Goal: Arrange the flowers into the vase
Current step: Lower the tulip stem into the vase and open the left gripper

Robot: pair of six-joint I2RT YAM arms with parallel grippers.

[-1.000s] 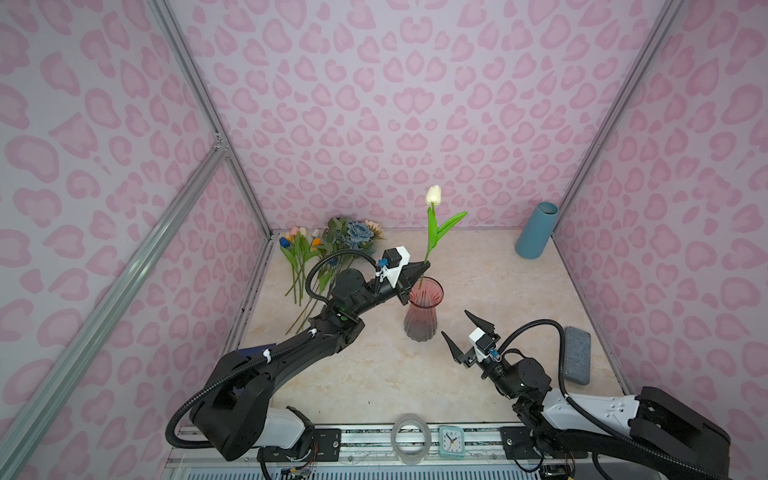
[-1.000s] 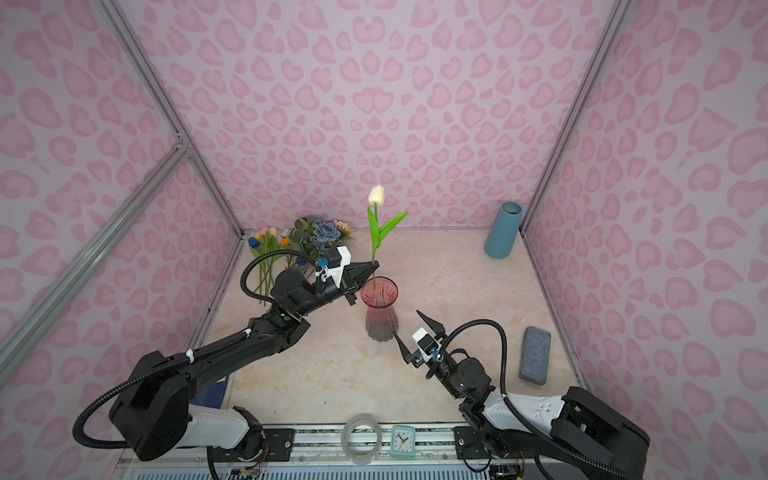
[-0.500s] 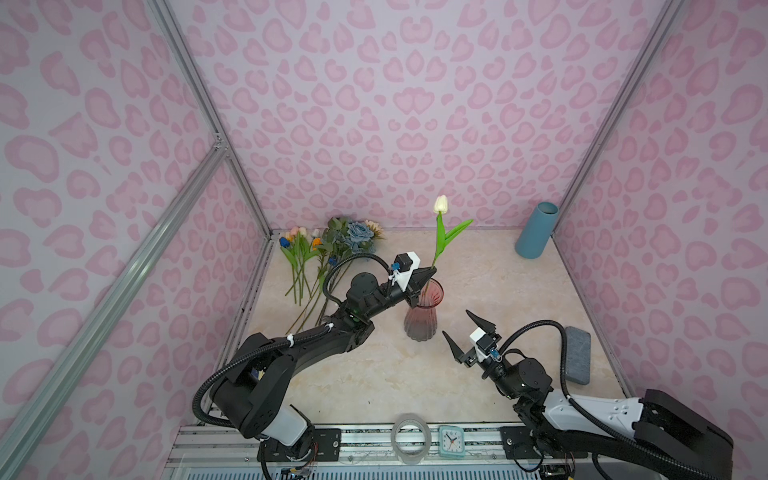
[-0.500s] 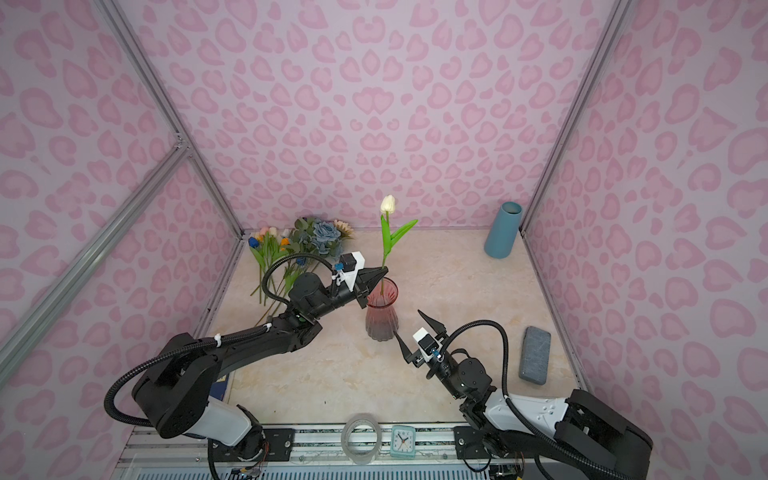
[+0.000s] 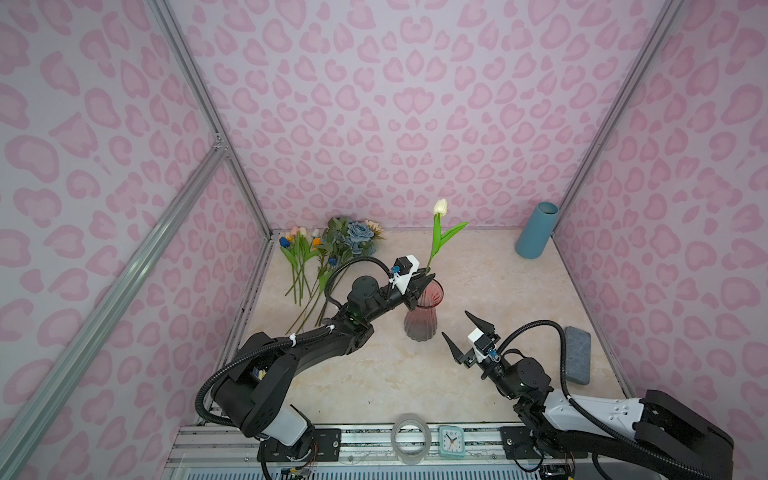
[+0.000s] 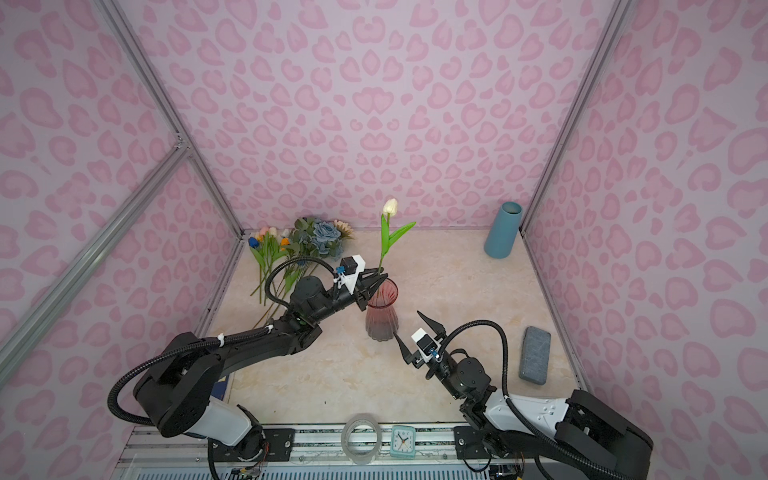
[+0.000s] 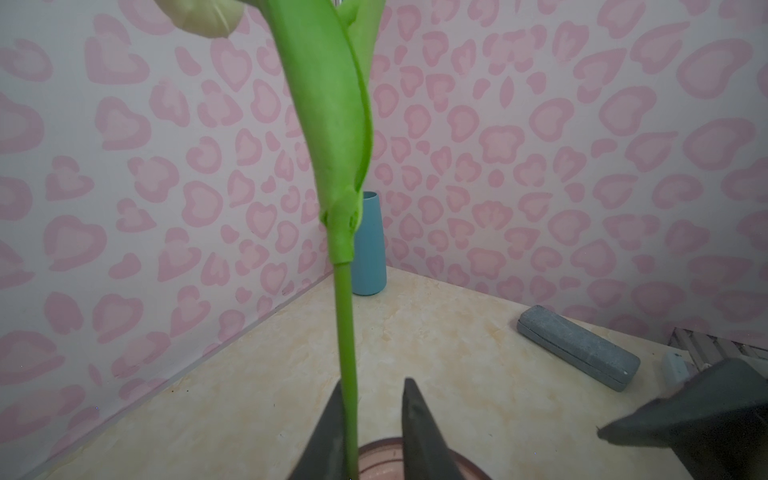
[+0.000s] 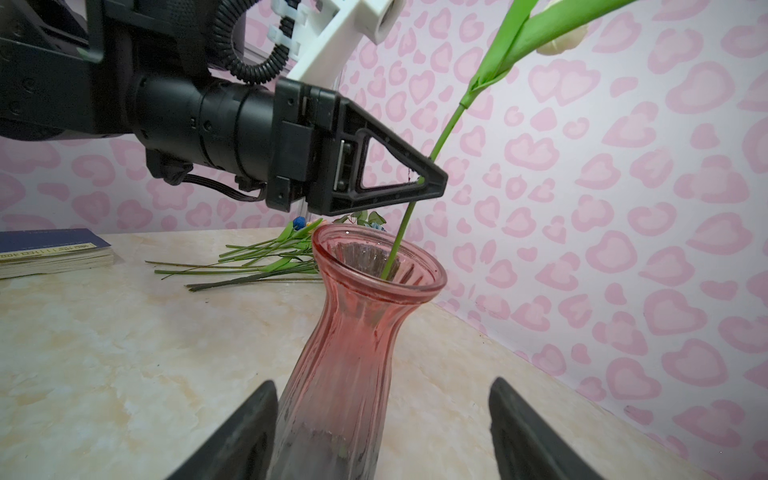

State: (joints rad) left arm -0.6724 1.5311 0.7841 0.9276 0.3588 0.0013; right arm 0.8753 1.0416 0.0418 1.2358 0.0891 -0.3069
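One white tulip (image 5: 434,243) stands in vase (image 5: 420,324); our left gripper (image 5: 430,279) jaws barely parted above rim, right gripper (image 5: 456,323) jaws spread beside vase. Risk: stem snags jaw, we tip vase.

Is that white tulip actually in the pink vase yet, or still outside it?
In. In the right wrist view the stem of the white tulip dips, leaning, below the rim of the pink vase.

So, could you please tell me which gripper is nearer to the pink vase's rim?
Left. The left gripper hovers just above the pink vase's rim, the white tulip's stem between its jaws; the right gripper sits open lower down, off to the vase's side.
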